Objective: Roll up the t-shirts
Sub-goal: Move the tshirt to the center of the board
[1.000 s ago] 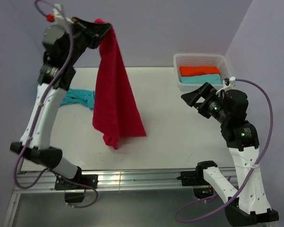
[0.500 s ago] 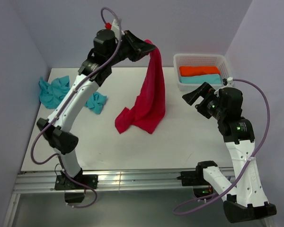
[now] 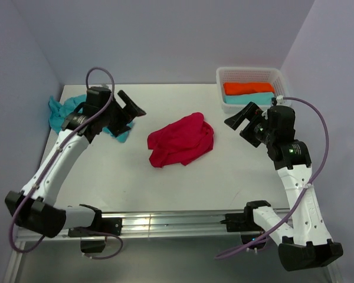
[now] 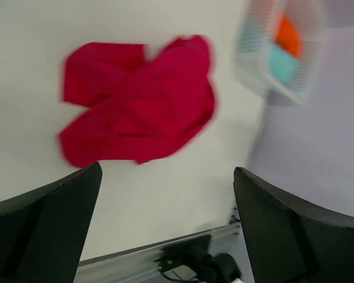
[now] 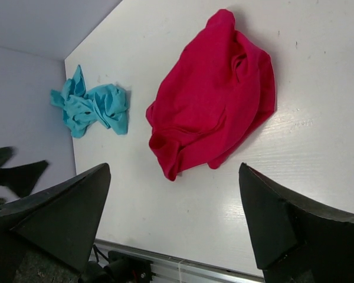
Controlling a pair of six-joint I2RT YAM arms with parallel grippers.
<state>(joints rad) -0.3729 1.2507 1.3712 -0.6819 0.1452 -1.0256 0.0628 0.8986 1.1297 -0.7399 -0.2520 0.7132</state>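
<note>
two open wide, empty: left end effector, right end effector.

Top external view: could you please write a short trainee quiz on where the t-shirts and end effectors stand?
1. True or false: the red t-shirt lies crumpled on the table, with neither end effector gripping it.
2. The crumpled turquoise t-shirt lies: A) rolled at the table's middle; B) bunched near the table's left edge; C) under the red t-shirt.
3. Is the left end effector open or shut?

Key: 1 true; 2 B; 3 open.
</note>
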